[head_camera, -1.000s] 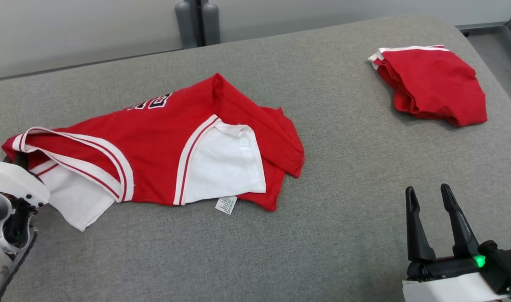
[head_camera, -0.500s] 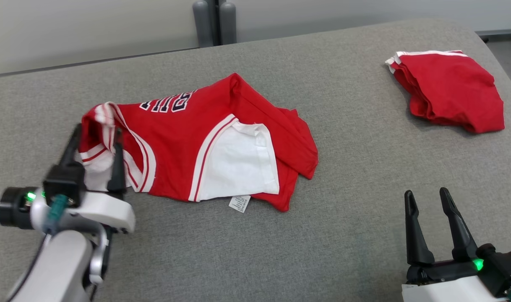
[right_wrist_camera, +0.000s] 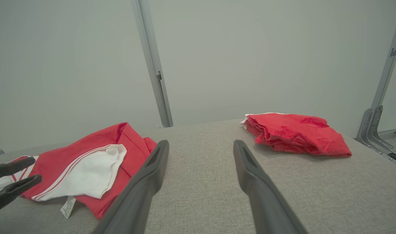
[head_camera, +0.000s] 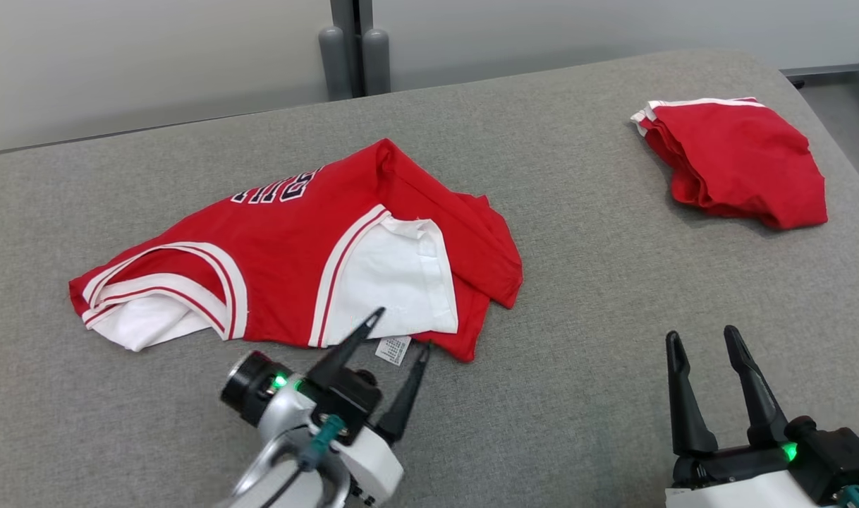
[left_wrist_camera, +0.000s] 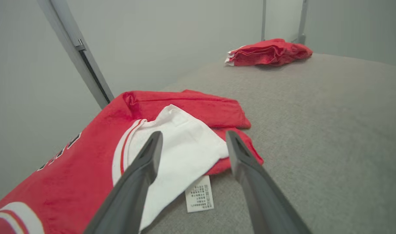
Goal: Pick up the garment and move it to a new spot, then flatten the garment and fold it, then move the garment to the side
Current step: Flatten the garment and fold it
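A red jersey (head_camera: 281, 261) with white trim and a white inside lies crumpled on the grey padded table (head_camera: 577, 367), left of centre. Its white label (head_camera: 394, 349) sticks out at the near hem. My left gripper (head_camera: 401, 330) is open at that near hem, fingertips either side of the label and holding nothing. In the left wrist view the left gripper (left_wrist_camera: 194, 136) points at the jersey's white flap (left_wrist_camera: 185, 146) and the label (left_wrist_camera: 199, 196). My right gripper (head_camera: 703, 335) stands open and empty at the lower right, well apart from the jersey (right_wrist_camera: 87, 162).
A second red garment (head_camera: 736, 159), folded, lies at the table's far right, also seen as the folded garment (right_wrist_camera: 295, 133). Two grey posts (head_camera: 362, 53) stand behind the table's far edge. The table's right edge curves down past the folded garment.
My left gripper has come off the jersey's left end and swung right to the near hem by the label. That left end now lies spread out. The camera shifted slightly.
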Robot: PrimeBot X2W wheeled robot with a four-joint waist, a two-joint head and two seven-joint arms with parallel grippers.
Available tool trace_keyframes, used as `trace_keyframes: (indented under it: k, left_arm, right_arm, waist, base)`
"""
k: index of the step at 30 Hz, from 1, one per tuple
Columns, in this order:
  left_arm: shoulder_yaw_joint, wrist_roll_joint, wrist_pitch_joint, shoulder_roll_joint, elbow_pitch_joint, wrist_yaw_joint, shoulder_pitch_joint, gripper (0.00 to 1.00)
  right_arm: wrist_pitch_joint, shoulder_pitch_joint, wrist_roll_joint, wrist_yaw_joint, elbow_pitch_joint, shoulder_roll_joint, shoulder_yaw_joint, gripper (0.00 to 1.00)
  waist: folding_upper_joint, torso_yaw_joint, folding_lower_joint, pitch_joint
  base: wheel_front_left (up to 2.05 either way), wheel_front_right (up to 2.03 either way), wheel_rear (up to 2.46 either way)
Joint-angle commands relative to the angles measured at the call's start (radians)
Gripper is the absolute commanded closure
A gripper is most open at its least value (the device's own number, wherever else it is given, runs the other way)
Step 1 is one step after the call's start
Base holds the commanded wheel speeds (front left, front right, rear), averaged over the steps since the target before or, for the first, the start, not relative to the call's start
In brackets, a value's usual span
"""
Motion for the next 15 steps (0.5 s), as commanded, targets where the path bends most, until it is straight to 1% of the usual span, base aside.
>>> trace_keyframes:
  k: [1,3,5,9,12,15]
  left_arm:
    - [-0.040,0.041,0.003,-0.014,0.052,-0.014,-0.031,0.00]
    - [-0.079,0.084,0.002,-0.037,0.119,-0.012,-0.063,0.00]
    - [-0.100,0.105,0.001,-0.067,0.188,-0.005,-0.090,0.00]
    - [-0.103,0.121,-0.004,-0.115,0.300,0.004,-0.148,0.00]
    - [-0.101,0.121,-0.009,-0.138,0.354,0.008,-0.177,0.00]
    - [-0.095,0.122,-0.012,-0.145,0.378,0.015,-0.193,0.00]
  right_arm:
    - [0.000,-0.004,0.012,0.000,0.003,-0.002,0.008,0.00]
    - [0.000,-0.011,0.019,0.000,0.005,-0.002,0.021,0.00]
    - [0.000,-0.019,0.026,0.000,0.007,-0.002,0.030,0.00]
    - [0.000,-0.028,0.032,0.000,0.010,-0.002,0.038,0.00]
    - [0.000,-0.034,0.034,0.000,0.012,-0.002,0.033,0.00]
    - [0.000,-0.038,0.035,0.000,0.013,-0.002,0.031,0.00]
  waist:
    - [0.0000,-0.011,0.0000,0.007]
    - [0.0000,-0.021,0.0000,0.014]
    - [0.0000,-0.032,0.0000,0.024]
    - [0.0000,-0.048,0.0000,0.048]
    - [0.0000,-0.057,0.0000,0.061]
    - [0.0000,-0.061,0.0000,0.066]
  base:
    - [0.00,0.00,0.00]
    - [0.00,0.00,0.00]
    - [0.00,0.00,0.00]
    - [0.00,0.00,0.00]
    - [0.00,0.00,0.00]
    - [0.00,0.00,0.00]
